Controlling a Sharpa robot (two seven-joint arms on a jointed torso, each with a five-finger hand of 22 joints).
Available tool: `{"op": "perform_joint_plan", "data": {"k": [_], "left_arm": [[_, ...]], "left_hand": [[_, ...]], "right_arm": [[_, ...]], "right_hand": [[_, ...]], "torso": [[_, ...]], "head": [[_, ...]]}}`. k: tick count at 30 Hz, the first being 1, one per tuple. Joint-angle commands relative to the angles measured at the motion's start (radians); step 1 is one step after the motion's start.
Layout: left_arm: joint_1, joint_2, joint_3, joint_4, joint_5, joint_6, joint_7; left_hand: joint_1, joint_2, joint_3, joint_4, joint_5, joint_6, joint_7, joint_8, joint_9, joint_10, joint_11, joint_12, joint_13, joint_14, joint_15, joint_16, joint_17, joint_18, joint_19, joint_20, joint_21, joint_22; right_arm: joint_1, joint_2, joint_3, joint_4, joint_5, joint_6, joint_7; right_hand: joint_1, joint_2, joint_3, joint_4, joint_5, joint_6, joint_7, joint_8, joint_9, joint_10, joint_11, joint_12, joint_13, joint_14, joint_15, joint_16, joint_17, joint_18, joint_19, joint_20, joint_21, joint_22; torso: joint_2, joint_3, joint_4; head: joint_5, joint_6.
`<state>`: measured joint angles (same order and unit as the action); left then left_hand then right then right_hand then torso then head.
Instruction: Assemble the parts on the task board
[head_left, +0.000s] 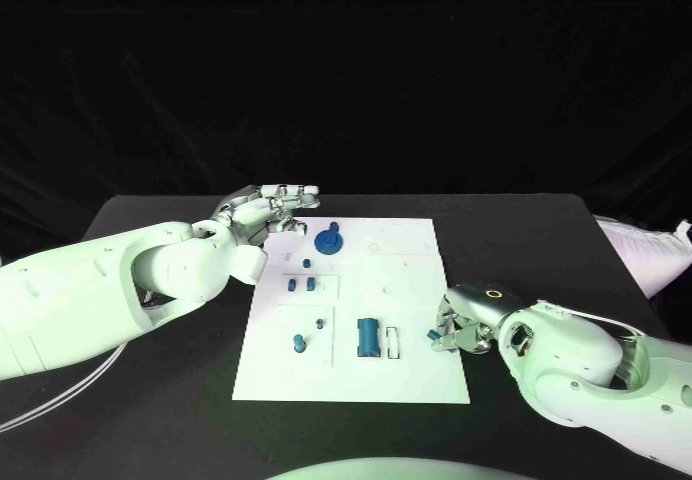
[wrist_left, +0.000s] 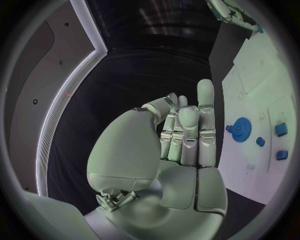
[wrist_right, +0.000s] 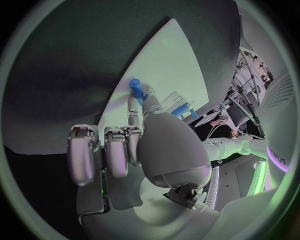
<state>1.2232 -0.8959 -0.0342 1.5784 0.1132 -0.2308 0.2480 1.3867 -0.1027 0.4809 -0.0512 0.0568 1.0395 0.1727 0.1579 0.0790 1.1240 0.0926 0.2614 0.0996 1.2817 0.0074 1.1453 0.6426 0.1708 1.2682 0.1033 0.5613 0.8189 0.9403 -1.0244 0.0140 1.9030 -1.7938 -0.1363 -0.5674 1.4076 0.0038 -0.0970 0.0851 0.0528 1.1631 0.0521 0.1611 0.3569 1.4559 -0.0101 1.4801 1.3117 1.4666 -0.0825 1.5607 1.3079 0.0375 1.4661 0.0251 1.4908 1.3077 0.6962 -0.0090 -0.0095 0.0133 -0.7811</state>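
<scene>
The white task board (head_left: 407, 262) lies in the middle of the black table. A blue gear (head_left: 330, 241) stands near its far left corner, also seen in the left wrist view (wrist_left: 240, 129). Small blue pieces (head_left: 293, 285) and a blue block (head_left: 371, 337) sit lower on the board. My left hand (head_left: 274, 205) hovers over the board's far left corner, fingers stretched out and holding nothing (wrist_left: 184, 135). My right hand (head_left: 462, 330) is at the board's right edge and pinches a small blue piece (wrist_right: 135, 87) between thumb and finger, well above the board (wrist_right: 169, 60).
A white bundle (head_left: 649, 250) lies at the table's right edge. A pale cable (head_left: 65, 395) runs under my left arm at the left. More small blue pieces (wrist_left: 280, 129) sit on the board beside the gear.
</scene>
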Motion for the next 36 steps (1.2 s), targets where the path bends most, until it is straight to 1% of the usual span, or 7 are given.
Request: {"op": "perform_joint_plan", "data": {"k": [1, 6, 11, 15, 21, 28, 36], "left_arm": [[0.001, 0.001, 0.0, 0.002, -0.003, 0.016, 0.003], [0.001, 0.001, 0.0, 0.003, -0.004, 0.017, 0.003], [0.001, 0.001, 0.0, 0.003, -0.007, 0.016, 0.004], [0.001, 0.001, 0.0, 0.003, -0.007, 0.016, 0.004], [0.001, 0.001, 0.0, 0.004, -0.008, 0.015, 0.003], [0.001, 0.002, 0.0, 0.005, -0.008, 0.015, 0.004], [0.001, 0.002, 0.0, 0.008, -0.008, 0.015, 0.004]], "left_hand": [[-0.008, 0.004, -0.003, -0.002, -0.002, -0.009, 0.0, 0.003, -0.001, -0.008, 0.002, 0.002, -0.001, -0.009, -0.001, 0.0, -0.001, 0.011, -0.003, 0.0, -0.006, -0.001], [-0.008, 0.004, -0.003, -0.002, -0.002, -0.009, 0.0, 0.003, -0.001, -0.008, 0.002, 0.002, -0.001, -0.009, -0.001, 0.0, -0.001, 0.011, -0.003, 0.0, -0.006, -0.001], [-0.008, 0.004, -0.003, -0.002, -0.002, -0.009, 0.0, 0.004, -0.001, -0.008, 0.002, 0.003, -0.001, -0.009, -0.001, 0.0, -0.001, 0.011, -0.003, 0.0, -0.006, -0.001], [-0.008, 0.004, -0.003, -0.002, -0.002, -0.009, 0.0, 0.004, -0.001, -0.009, 0.002, 0.003, -0.001, -0.01, -0.001, 0.0, -0.001, 0.011, -0.003, 0.0, -0.007, -0.001], [-0.008, 0.004, -0.003, -0.002, -0.002, -0.009, 0.0, 0.004, -0.001, -0.009, 0.002, 0.003, -0.001, -0.01, -0.001, 0.0, -0.001, 0.011, -0.003, 0.0, -0.007, -0.001], [-0.008, 0.004, -0.003, -0.002, -0.002, -0.009, 0.0, 0.004, -0.001, -0.009, 0.002, 0.003, -0.001, -0.01, -0.001, 0.0, -0.001, 0.011, -0.003, 0.0, -0.007, -0.001], [-0.008, 0.004, -0.003, -0.002, -0.002, -0.009, 0.0, 0.004, -0.001, -0.009, 0.002, 0.003, -0.001, -0.01, -0.001, 0.0, -0.001, 0.011, -0.003, 0.0, -0.007, -0.001]], "right_arm": [[-0.013, 0.007, -0.011, -0.014, -0.081, 0.109, -0.013], [-0.014, 0.012, -0.011, -0.015, -0.086, 0.095, -0.014], [-0.014, 0.012, -0.011, -0.008, -0.051, 0.045, -0.016], [-0.014, 0.006, -0.01, 0.008, 0.006, -0.023, -0.017], [-0.01, -0.003, -0.005, 0.031, 0.098, -0.111, -0.02], [-0.005, -0.005, -0.003, 0.051, 0.218, -0.221, -0.023], [-0.004, 0.006, -0.002, 0.064, 0.319, -0.27, -0.023]], "right_hand": [[0.061, 0.04, 0.026, -0.014, -0.002, 0.005, -0.001, -0.007, -0.007, 0.086, -0.015, -0.005, 0.218, 0.102, -0.007, 0.004, 0.253, -0.011, 0.057, -0.006, 0.002, 0.161], [0.084, 0.066, 0.068, -0.03, 0.004, 0.005, -0.002, -0.016, -0.012, 0.086, -0.016, -0.005, 0.218, 0.102, -0.007, 0.004, 0.254, -0.011, 0.057, -0.007, 0.003, 0.163], [0.09, 0.08, 0.13, -0.051, 0.05, -0.002, 0.002, -0.026, -0.012, 0.085, -0.014, -0.007, 0.218, 0.102, -0.005, 0.005, 0.254, -0.011, 0.058, -0.007, 0.003, 0.164], [0.061, 0.062, 0.198, -0.066, 0.104, -0.006, 0.008, -0.03, -0.007, 0.085, -0.009, -0.009, 0.217, 0.102, -0.001, 0.005, 0.255, -0.011, 0.058, -0.004, 0.003, 0.164], [-0.003, 0.032, 0.299, -0.064, 0.131, -0.005, 0.006, -0.034, 0.001, 0.085, -0.011, -0.011, 0.217, 0.103, -0.001, 0.006, 0.257, -0.011, 0.058, -0.001, 0.002, 0.164], [-0.071, -0.005, 0.379, -0.048, 0.141, -0.002, 0.004, -0.037, 0.008, 0.087, -0.011, -0.009, 0.218, 0.103, -0.002, 0.007, 0.258, -0.011, 0.059, -0.002, 0.003, 0.165], [-0.112, -0.026, 0.417, -0.035, 0.142, 0.004, 0.003, -0.037, 0.012, 0.09, -0.012, -0.001, 0.222, 0.104, -0.003, 0.01, 0.262, -0.012, 0.061, -0.003, 0.005, 0.168]], "torso": [[0.0, -0.0004, 0.0003], [0.0, -0.0004, 0.0008], [0.0, 0.0001, -0.0004], [0.0, -0.0002, 0.0], [-0.001, -0.0013, 0.0004], [0.0, -0.0007, 0.001], [0.0, -0.0013, -0.0002]], "head": [[0.0, 0.0], [0.002, -0.001], [0.005, 0.0], [0.006, 0.001], [0.006, 0.001], [0.006, 0.001], [0.004, 0.0]]}}
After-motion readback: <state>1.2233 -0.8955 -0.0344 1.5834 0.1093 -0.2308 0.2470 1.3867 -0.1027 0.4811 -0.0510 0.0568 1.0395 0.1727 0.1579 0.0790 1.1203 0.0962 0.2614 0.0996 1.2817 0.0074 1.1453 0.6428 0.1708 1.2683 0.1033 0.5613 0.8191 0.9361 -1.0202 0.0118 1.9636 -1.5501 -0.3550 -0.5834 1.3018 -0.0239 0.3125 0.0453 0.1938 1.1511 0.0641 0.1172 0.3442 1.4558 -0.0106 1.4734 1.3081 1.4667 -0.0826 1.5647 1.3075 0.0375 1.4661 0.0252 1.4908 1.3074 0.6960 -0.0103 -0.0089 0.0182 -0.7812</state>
